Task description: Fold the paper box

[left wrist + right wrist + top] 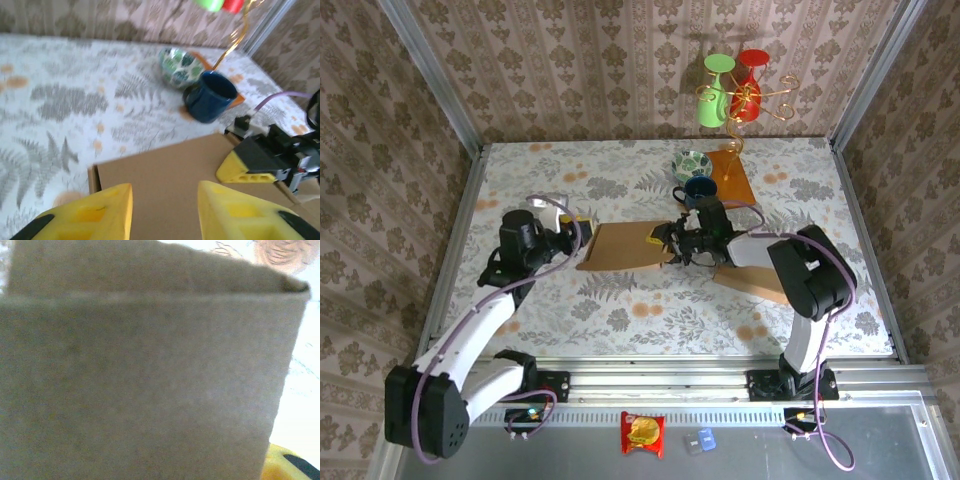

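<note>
The paper box (620, 247) lies between left tool (580, 222) and right tool (666, 240).

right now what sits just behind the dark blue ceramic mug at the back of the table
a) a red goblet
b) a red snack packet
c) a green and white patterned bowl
c: the green and white patterned bowl sits tilted right behind the dark blue ceramic mug.

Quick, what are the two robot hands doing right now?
Left gripper: open, holding nothing.
Right gripper: closed on the edge of the flat brown cardboard box.
</note>
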Tool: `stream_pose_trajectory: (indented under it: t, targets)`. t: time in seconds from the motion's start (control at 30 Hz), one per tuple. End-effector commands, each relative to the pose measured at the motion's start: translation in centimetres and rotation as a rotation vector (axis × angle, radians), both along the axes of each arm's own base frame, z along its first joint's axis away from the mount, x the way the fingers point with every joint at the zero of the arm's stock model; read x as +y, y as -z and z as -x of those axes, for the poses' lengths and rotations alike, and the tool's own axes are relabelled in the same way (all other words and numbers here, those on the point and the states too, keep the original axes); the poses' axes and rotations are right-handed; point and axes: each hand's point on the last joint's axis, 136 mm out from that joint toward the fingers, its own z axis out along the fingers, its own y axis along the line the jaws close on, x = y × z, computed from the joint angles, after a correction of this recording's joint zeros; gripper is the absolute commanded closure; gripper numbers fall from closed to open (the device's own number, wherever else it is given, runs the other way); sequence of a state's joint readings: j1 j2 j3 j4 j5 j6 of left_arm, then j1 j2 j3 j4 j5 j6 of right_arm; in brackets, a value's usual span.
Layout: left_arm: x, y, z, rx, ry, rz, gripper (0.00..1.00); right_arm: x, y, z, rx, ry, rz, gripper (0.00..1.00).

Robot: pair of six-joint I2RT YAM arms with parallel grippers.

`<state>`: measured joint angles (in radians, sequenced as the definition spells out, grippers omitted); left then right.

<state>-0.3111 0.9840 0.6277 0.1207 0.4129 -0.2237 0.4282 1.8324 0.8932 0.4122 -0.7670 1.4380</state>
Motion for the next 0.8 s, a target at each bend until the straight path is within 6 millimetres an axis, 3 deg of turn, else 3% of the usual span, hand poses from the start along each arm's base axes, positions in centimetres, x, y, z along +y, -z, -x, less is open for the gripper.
stream_pose_trajectory:
  t: [0.0,0.13,0.23,0.33,0.57,0.77]
  targets:
    - [-2.5,-3.4,2.4,-0.236,0.241,-0.094,0.53,-0.5,-1.7,1.2,0.167,0.061,-0.067,0.6]
    - [-4.8,-3.7,7.1,-0.308,0.544,-0.245,0.43,-1.5,-1.7,3.3,0.353,0.129,-0.089,0.61]
    - [-5.1,-2.6,10.1,-0.329,0.716,-0.391,0.36,-2.1,-1.9,4.5,0.463,0.169,-0.122,0.62]
    - [-4.6,-1.4,11.8,-0.323,0.819,-0.498,0.32,-2.6,-2.3,5.4,0.512,0.175,-0.113,0.63]
    - [-4.7,1.7,13.6,-0.324,0.925,-0.618,0.25,-2.5,-2.6,7.2,0.602,0.14,-0.098,0.64]
    - [-4.9,4.8,12.4,-0.32,0.92,-0.756,0.21,-1.9,-2.6,8.1,0.66,0.076,-0.107,0.65]
